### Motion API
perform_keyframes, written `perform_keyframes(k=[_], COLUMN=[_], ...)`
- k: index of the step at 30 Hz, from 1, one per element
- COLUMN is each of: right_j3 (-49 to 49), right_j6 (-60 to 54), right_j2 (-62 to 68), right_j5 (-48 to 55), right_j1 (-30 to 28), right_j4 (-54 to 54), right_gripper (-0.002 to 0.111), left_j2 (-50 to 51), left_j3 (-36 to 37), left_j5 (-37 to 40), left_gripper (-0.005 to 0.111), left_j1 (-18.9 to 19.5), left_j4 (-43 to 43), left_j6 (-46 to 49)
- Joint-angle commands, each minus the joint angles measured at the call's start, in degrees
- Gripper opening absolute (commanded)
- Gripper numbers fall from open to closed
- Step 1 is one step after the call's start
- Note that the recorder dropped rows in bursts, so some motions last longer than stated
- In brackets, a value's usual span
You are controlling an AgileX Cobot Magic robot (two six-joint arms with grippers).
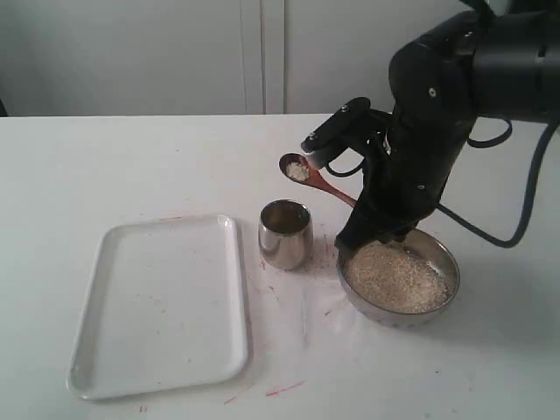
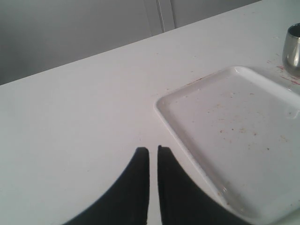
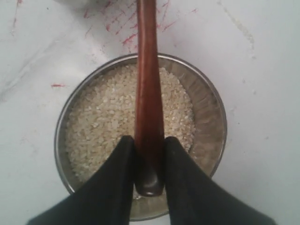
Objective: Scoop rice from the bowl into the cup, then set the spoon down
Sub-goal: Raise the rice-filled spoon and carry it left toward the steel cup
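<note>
My right gripper (image 3: 149, 140) is shut on the end of the dark wooden spoon (image 3: 147, 89), directly over the steel bowl (image 3: 216, 119) full of rice (image 3: 101, 117). In the exterior view the spoon (image 1: 319, 182) slants up and to the left from the right gripper (image 1: 360, 214). Its head holds a small heap of grains and hangs above and just behind the steel cup (image 1: 285, 234). The cup stands left of the bowl (image 1: 448, 278). My left gripper (image 2: 153, 150) is slightly open and empty above the bare table, and the exterior view does not show it.
A white tray (image 1: 157, 306) lies left of the cup and, in the left wrist view, the tray (image 2: 234, 131) sits beside the left fingers. Red marks dot the table around the cup and bowl. The right arm (image 1: 437, 105) looms over the bowl's far side.
</note>
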Motion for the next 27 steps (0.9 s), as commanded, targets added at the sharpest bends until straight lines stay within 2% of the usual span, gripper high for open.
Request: perform_keyframes(k=[1,8,21,27], right_j3=[-0.54,-0.54,-0.54,-0.54], right_j6=[-0.11,-0.22,-0.22,-0.22], right_j2=[0.28,0.86,3.46,3.46], right_j5=[0.01,0.55,2.07,2.54], right_j1=[0.50,4.13,4.76,6.48], right_j4=[-5.16,-14.02,-15.83,-19.86], right_gripper=[0.000,0.000,0.000,0.000], left_j2=[0.04,0.04,0.04,0.04], left_j3=[-0.31,-0.31,-0.31,-0.31], left_j5=[0.17,0.17,0.17,0.17], left_gripper=[0.014,0.014,0.014,0.014], left_j1=[0.09,0.09,0.09,0.09], left_j4=[0.00,0.00,0.00,0.00], left_j6=[0.02,0.02,0.02,0.02])
